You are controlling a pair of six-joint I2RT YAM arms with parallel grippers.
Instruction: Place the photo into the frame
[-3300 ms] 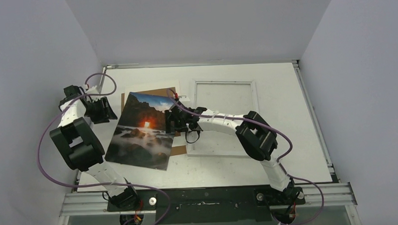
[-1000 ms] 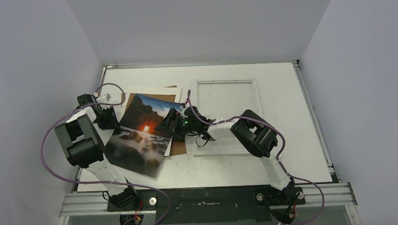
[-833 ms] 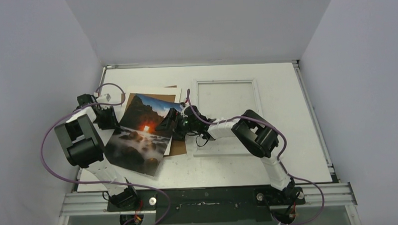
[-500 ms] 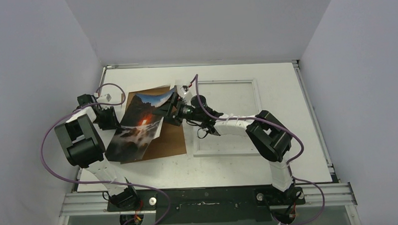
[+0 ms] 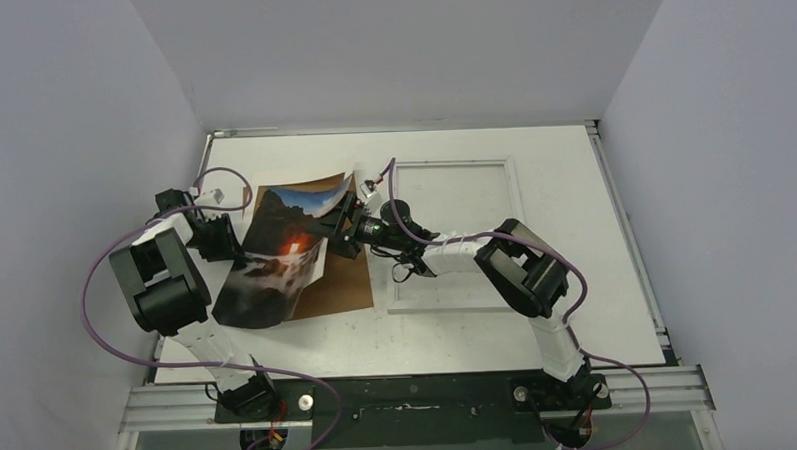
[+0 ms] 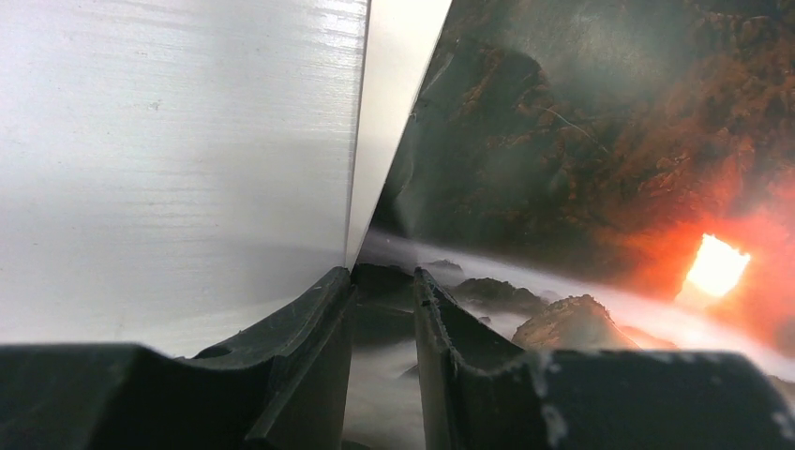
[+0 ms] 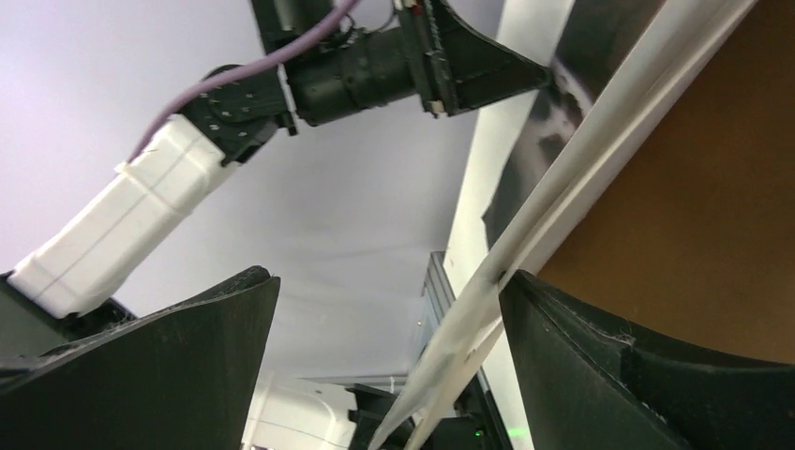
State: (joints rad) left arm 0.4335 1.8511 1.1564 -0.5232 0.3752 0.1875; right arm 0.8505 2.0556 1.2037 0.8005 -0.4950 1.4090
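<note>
Left wrist view: our left claw (image 6: 382,277) rests on the photo (image 6: 581,141) by its edge. Our right claw (image 7: 391,281) stands released, fingers (image 7: 141,375) wide apart, the photo's bowed edge between them.

Even, soft overhead light with faint shadows; both wrist views blur close up; glare streaks the white surface.

Lilac-grey walls (image 5: 66,117), white tbl (image 5: 574,219), black front rail (image 5: 420,394)

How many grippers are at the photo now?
2. The left gripper has its jaws on the photo's left edge; the right gripper is at its raised right edge, jaws apart.
</note>
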